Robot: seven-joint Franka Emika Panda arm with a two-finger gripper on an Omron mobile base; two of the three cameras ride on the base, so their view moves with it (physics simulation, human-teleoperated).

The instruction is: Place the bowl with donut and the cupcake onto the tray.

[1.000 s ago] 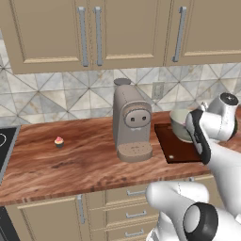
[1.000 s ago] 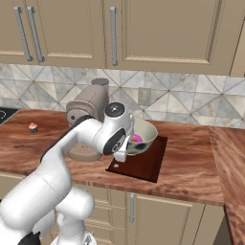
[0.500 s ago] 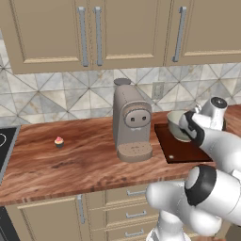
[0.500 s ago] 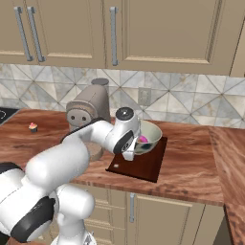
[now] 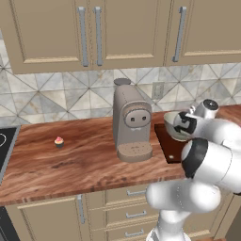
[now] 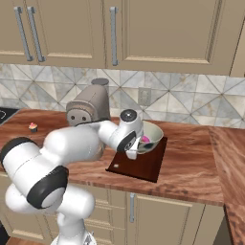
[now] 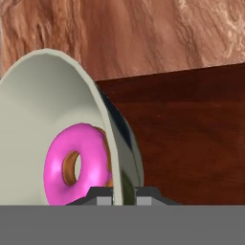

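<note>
Bowl [image 6: 150, 136] is sitting over the far end of the tray [image 6: 143, 165], and the gripper [image 6: 134, 152] has it by the near rim, one of the fingers [image 7: 99, 197] inside the wall and the other outside, so they're closed narrow on the bowl's edge. From the hand view you can see it pretty clearly: the pale rim runs right down between the two dark tips, and the donut [image 7: 76, 162] with its pink icing lies inside the bowl at about 9 o'clock from the fingers, leaning on the cream inner wall. The dark reddish tray surface fills the 3 o'clock side of that view, with the lighter wood counter [image 7: 143, 33] up at 12. Can't really tell from any angle whether the bowl's base is actually touching the tray or just hanging a bit above it. In the left base view the bowl [image 5: 175, 127] sits just at 3 o'clock from the coffee machine [image 5: 131, 122], with the tray [image 5: 172, 147] under it. Cupcake [image 5: 59, 141] is still out on the counter [image 5: 70, 162], well apart from everything, way over at 9 o'clock from the coffee machine, near the stove edge [image 5: 7, 146]. In the right base view the cupcake [image 6: 33, 127] is a tiny pink dot past the machine.
</note>
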